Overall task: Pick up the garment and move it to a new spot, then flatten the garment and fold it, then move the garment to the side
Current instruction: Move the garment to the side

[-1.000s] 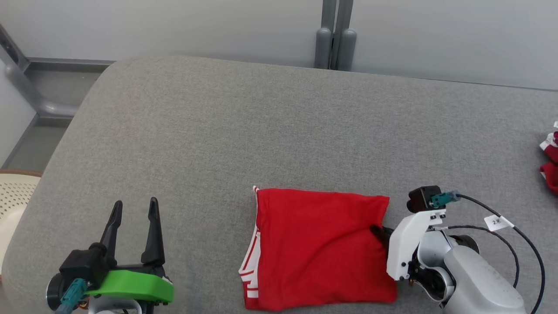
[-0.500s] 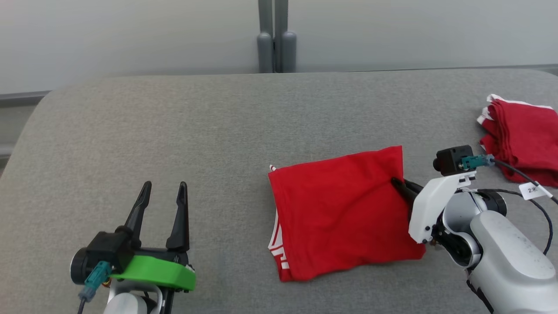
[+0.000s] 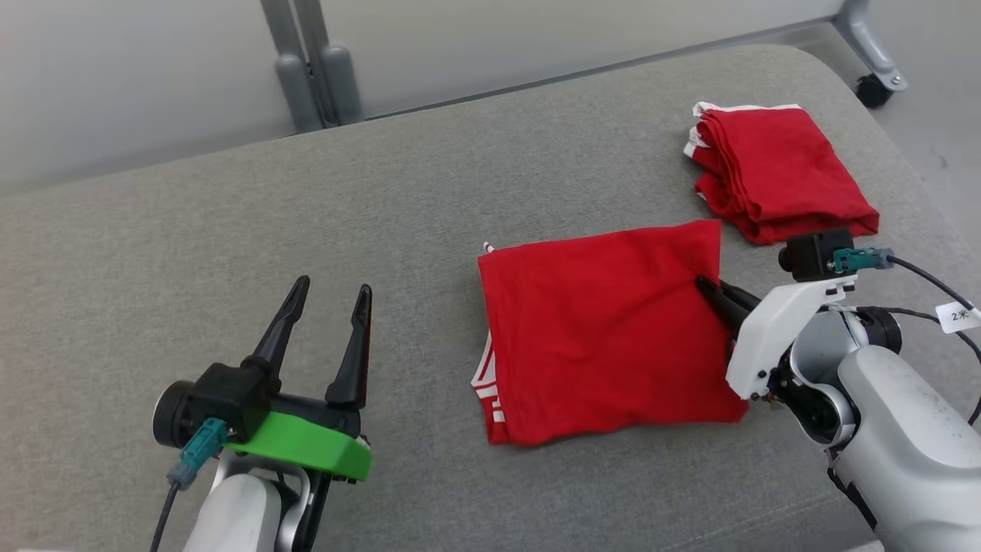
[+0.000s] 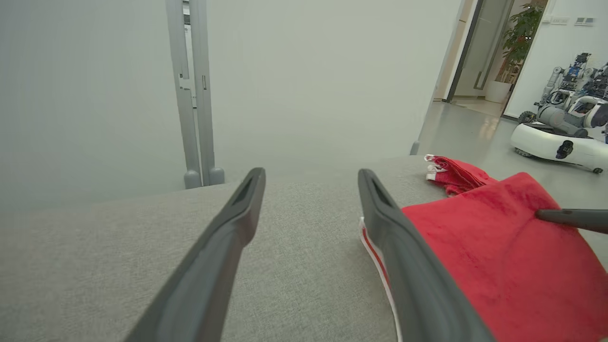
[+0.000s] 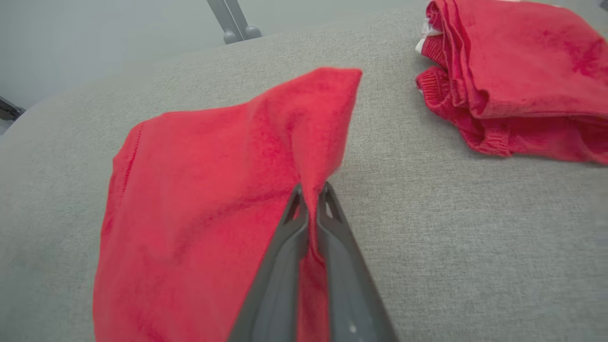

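Note:
A folded red garment [image 3: 605, 330] with white stripes along its left edge lies on the grey padded table [image 3: 230, 215]. My right gripper [image 3: 709, 293] is shut on the garment's right edge, and the cloth [image 5: 213, 190] is pinched between the two dark fingers [image 5: 297, 223] and pulled up into a ridge. My left gripper [image 3: 329, 295] stands open over bare table to the garment's left, nothing between its fingers [image 4: 237, 213]. The left wrist view has the garment [image 4: 484, 266] at the right, with the right gripper's tip [image 4: 570, 218] on it.
A second stack of folded red cloth [image 3: 774, 169] lies at the table's far right corner, close behind my right wrist, and appears again as the pile [image 5: 513, 80]. A grey post [image 3: 306, 61] stands behind the table. A caster [image 3: 874, 88] sits on the floor at the right.
The head camera has swung right, bringing the second red stack fully into view. My right gripper, still shut on the garment's edge, has dragged it towards that stack. The left gripper stays open.

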Controlling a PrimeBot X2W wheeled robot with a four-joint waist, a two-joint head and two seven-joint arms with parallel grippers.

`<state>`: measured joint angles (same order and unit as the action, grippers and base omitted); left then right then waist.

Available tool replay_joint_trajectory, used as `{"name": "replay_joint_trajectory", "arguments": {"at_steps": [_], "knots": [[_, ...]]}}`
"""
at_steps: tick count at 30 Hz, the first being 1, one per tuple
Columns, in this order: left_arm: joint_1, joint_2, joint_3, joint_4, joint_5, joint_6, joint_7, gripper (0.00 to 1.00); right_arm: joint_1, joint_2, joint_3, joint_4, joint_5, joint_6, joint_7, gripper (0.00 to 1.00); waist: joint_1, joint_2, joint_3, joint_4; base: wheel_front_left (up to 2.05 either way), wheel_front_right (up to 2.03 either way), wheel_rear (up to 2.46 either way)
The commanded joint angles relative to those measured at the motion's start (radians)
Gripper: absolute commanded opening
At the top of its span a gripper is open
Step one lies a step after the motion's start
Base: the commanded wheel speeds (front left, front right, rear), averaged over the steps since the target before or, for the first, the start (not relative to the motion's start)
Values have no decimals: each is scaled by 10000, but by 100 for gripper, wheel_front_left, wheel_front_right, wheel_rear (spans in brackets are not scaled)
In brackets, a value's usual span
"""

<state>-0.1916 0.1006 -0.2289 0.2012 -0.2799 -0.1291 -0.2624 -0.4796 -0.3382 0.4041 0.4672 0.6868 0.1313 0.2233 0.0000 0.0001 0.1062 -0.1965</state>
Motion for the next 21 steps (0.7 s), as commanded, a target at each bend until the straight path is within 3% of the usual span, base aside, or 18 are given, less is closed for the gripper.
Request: {"name": "replay_joint_trajectory", "arguments": {"at_steps": [1,10,21], "knots": [[-221,131,-5,28,-62,-26,-27,100,-232,-38,51,-18,126,-12,-142,0,0,-1,594,-691,0,0,0],[-674,444,-277,114,-64,-27,-27,100,-1756,-769,564,-130,385,-12,-260,0,0,-1,1701,-581,0,0,0],[-1464,781,-471,224,-51,-27,-25,100,-4325,-2587,652,109,1324,-12,-526,0,0,-1,3524,-101,0,0,0]]}}
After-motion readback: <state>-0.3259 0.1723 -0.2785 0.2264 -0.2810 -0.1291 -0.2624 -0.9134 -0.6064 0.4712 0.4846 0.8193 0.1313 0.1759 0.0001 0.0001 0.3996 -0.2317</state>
